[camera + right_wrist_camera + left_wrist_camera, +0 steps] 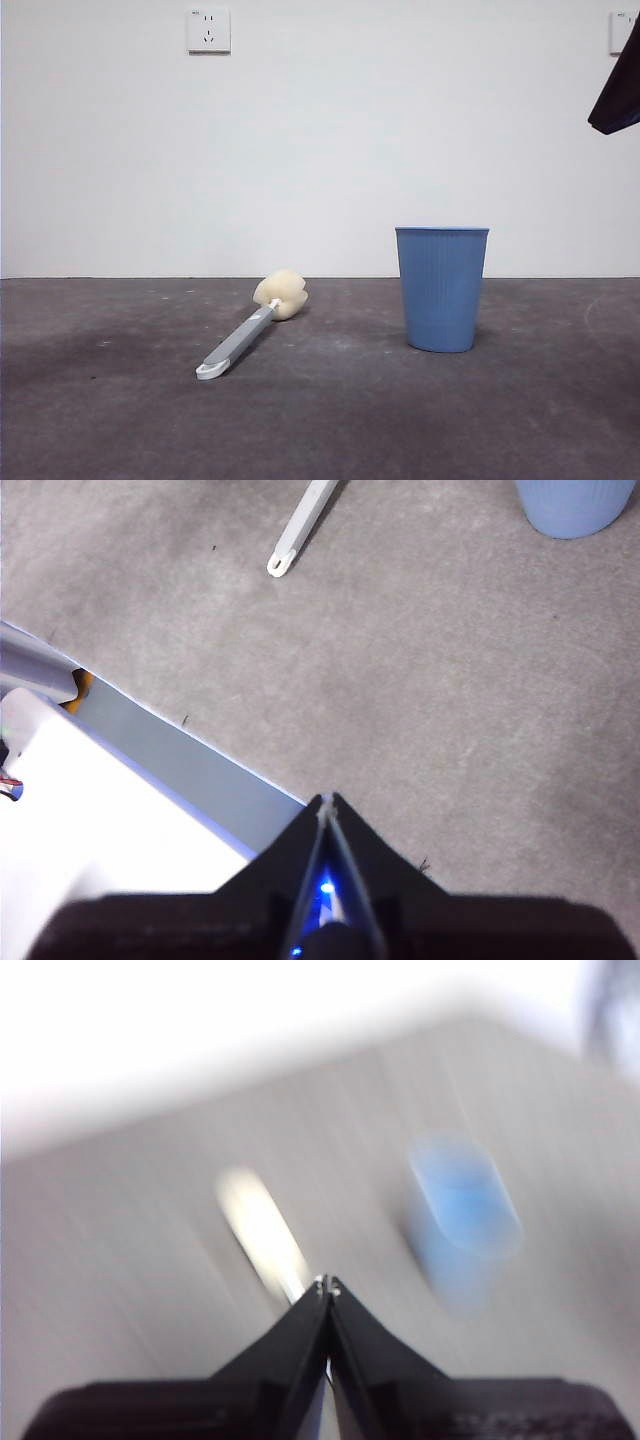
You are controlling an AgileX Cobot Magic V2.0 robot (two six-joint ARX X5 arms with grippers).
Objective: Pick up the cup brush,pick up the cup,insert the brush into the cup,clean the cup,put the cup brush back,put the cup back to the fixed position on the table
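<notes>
1. On the left half of the table [90, 420], the cup brush [245, 335] lies flat, with wide bare floor on its left side.
2. Its yellow sponge head [281, 293] points toward the back wall, and its white loop end [209, 371] points toward the front.
3. To the right of the brush stands the cup [441, 288], blue and upright, with its open mouth up.
4. Between brush and cup is a clear gap; they do not touch.
5. Bare table also lies in front of the cup and on its right.
6. High at the top right corner, a black arm tip [618, 90] hangs well above the table.
7. The left gripper [327, 1285] has its two black jaws pressed together and holds nothing; its picture is blurry, with brush and cup beyond the tips.
8. The right gripper [327, 802] is closed too, empty, above bare table near the table's pale edge [190, 770].
</notes>
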